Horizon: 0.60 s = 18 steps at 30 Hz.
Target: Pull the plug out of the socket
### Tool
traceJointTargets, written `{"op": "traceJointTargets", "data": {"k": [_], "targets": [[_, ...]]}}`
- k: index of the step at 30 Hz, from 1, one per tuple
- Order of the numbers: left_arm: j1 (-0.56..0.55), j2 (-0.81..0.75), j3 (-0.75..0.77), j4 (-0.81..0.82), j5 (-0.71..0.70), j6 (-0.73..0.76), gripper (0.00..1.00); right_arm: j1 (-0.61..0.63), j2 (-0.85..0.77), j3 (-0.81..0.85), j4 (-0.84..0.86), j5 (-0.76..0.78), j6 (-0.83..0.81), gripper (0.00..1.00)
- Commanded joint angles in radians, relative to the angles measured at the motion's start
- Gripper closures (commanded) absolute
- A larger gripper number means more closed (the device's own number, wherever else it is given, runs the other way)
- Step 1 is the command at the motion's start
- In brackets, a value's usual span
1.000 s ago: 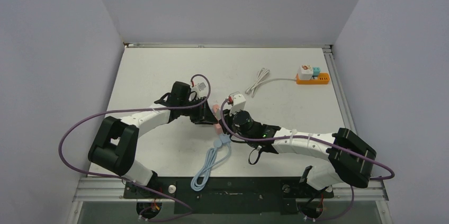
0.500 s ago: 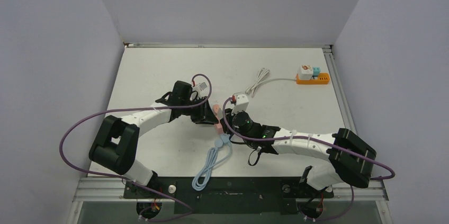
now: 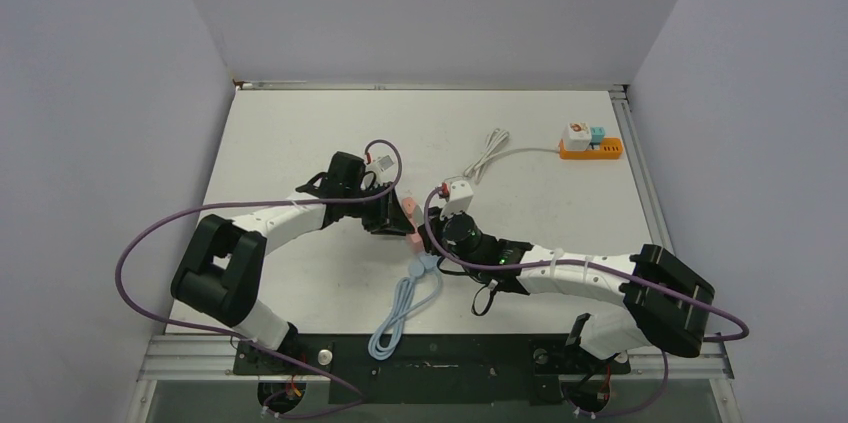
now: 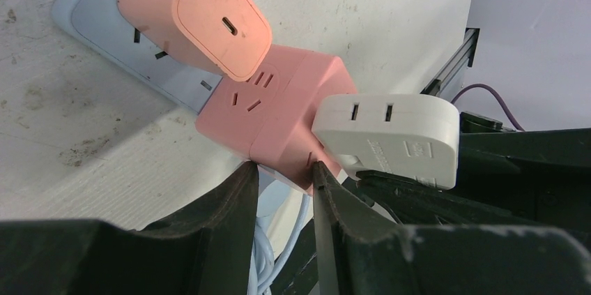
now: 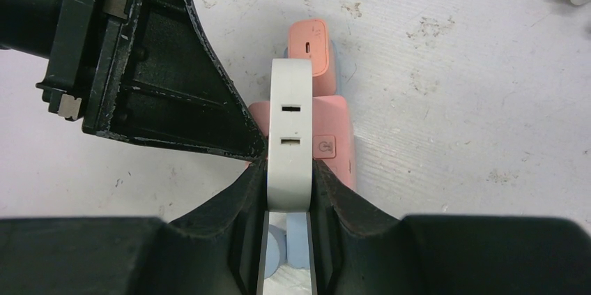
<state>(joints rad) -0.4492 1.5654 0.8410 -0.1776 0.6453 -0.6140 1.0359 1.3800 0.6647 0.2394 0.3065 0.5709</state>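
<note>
- Grey walls close in a white table, its top scuffed in the wrist views.
- Both arms reach to the middle of the table: the left arm from the left, the right arm from the right, their wrists nearly meeting.
- A light-blue cable loops on the table between the two arms, near the front edge.
- A white cable runs to an orange power strip at the far right, well apart from the arms.
- The left gripper is closed narrow on the pink socket cube, with a black finger pressed to each side of the cube's lower corner.
- The right gripper is clamped on the white plug, its fingers flat against the plug's two broad sides.
- The pink socket cube is held up over the table's centre, with a light-blue socket plate behind it.
- The white plug lies against the cube's right face in the left wrist view; whether its pins are seated cannot be told.
- A pink charger stands just beside the cube, over the blue plate.
</note>
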Motion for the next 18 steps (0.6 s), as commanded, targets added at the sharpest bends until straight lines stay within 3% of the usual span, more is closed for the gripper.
{"op": "traceJointTargets", "data": {"k": [1,18], "targets": [[-0.032,0.077,-0.022,-0.058,-0.155,0.069,0.72,0.009,-0.031,-0.007,0.034,0.069,-0.035,0.95],[-0.043,0.091,-0.013,-0.059,-0.156,0.068,0.72,0.079,-0.054,-0.028,0.096,0.132,-0.102,0.95]]}}
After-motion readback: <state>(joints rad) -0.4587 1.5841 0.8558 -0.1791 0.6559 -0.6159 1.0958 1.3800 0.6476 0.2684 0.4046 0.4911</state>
